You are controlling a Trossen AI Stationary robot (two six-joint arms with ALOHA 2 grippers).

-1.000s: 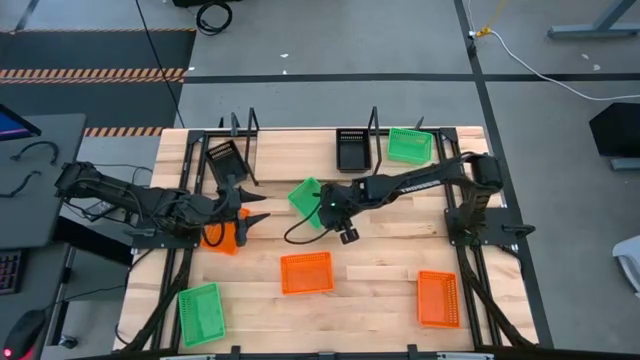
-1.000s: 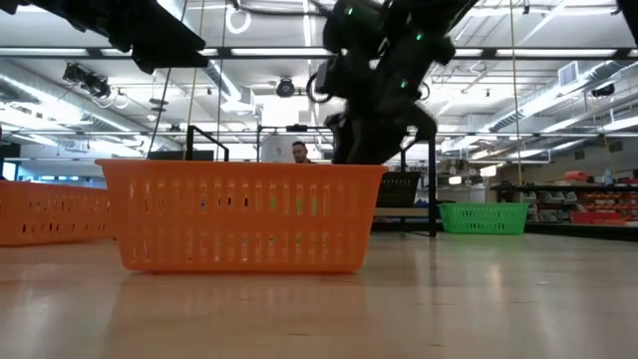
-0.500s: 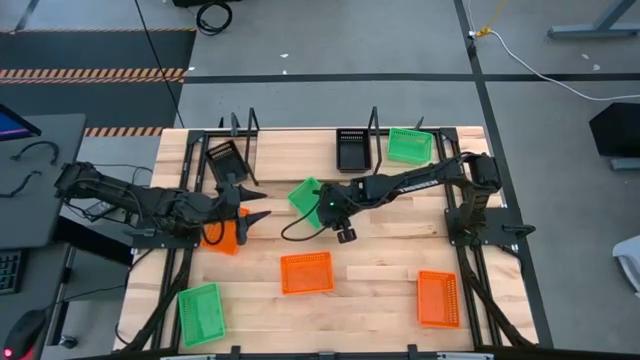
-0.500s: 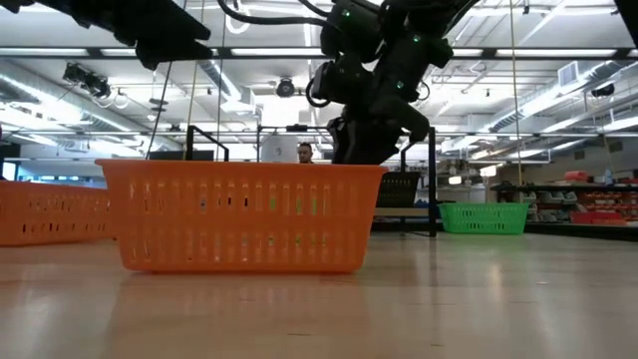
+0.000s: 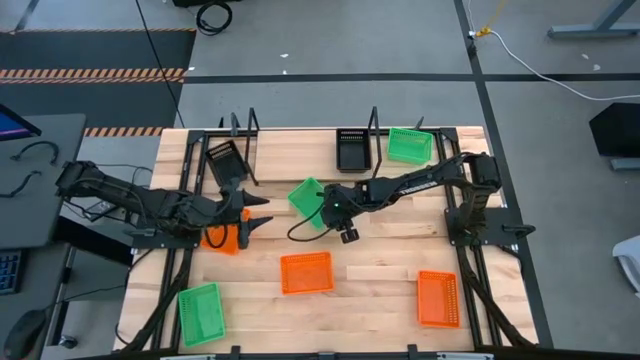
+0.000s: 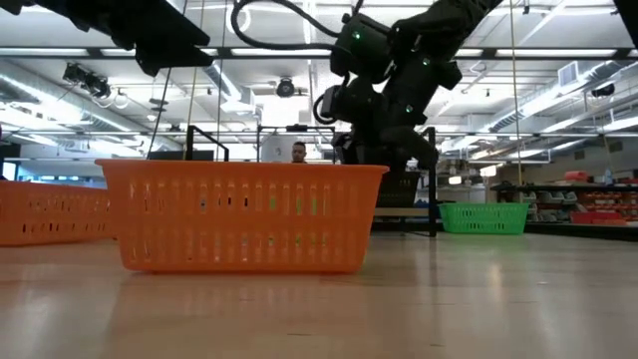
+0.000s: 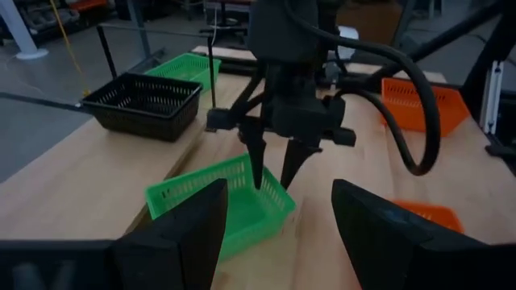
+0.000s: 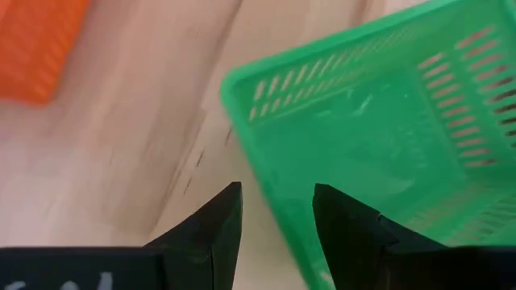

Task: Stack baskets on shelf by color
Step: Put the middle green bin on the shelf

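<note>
The right gripper (image 7: 272,167) hangs with jaws parted and empty, straddling the near wall of the green basket (image 5: 306,198), which lies askew mid-tabletop. The left gripper (image 5: 252,214), also open and empty, waits beside it.

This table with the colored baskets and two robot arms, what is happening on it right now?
The right tool hangs open over the rim of a green basket near the table's middle, one finger inside and one outside its wall, not yet closed on it. The left tool is open beside an orange basket on the left side. Two black baskets and one green one sit by the shelf at the far edge; other baskets lie scattered.
</note>
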